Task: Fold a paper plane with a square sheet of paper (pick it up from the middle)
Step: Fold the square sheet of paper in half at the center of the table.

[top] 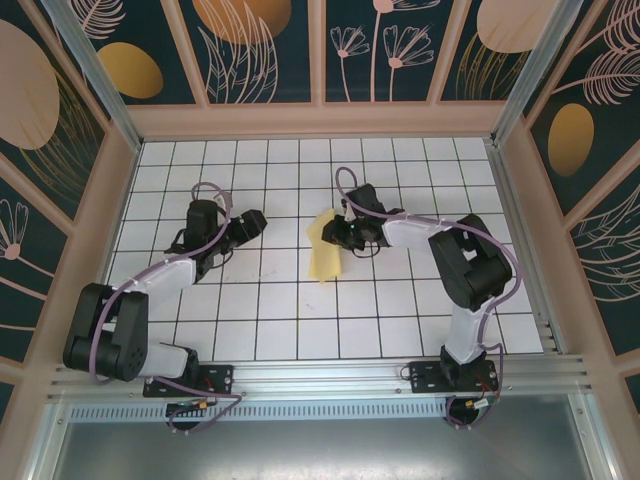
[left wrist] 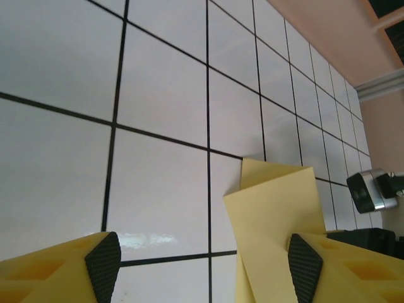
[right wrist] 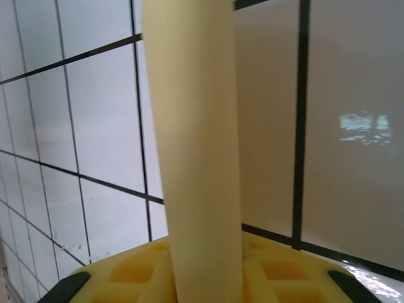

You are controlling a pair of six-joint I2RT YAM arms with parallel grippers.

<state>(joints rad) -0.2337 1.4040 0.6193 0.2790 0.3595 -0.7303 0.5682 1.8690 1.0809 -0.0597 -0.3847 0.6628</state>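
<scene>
**Top view.** The square sheet of paper (top: 326,258) lies near the middle of the white gridded worktop (top: 270,300), between the two arms. Its near part rests flat on the tiles. Its far edge is turned up at the right end effector (top: 336,234), which touches it there. The left end effector (top: 248,225) sits well apart from the sheet, to its left, raised over the tiles.

**Left wrist view.** This view settles the state of the left end effector (left wrist: 205,268): it is released. Its yellow fingers with black pads (left wrist: 104,259) stand wide apart over bare worktop (left wrist: 158,95), with nothing between them. The sheet (left wrist: 271,208) appears from the side as a raised, bent flap with a second corner behind it, a relief that the top view flattens. Dark hardware of the right arm (left wrist: 372,189) stands just beyond the sheet.

**Right wrist view.** Seen close, the sheet (right wrist: 196,158) is a curled yellow band rising from the centre of the right end effector (right wrist: 208,281). The yellow finger bodies stand partly open around the band, so this end effector is not clenched on the paper. The curl hangs clear of the glossy tiles (right wrist: 353,95) behind it.
</scene>
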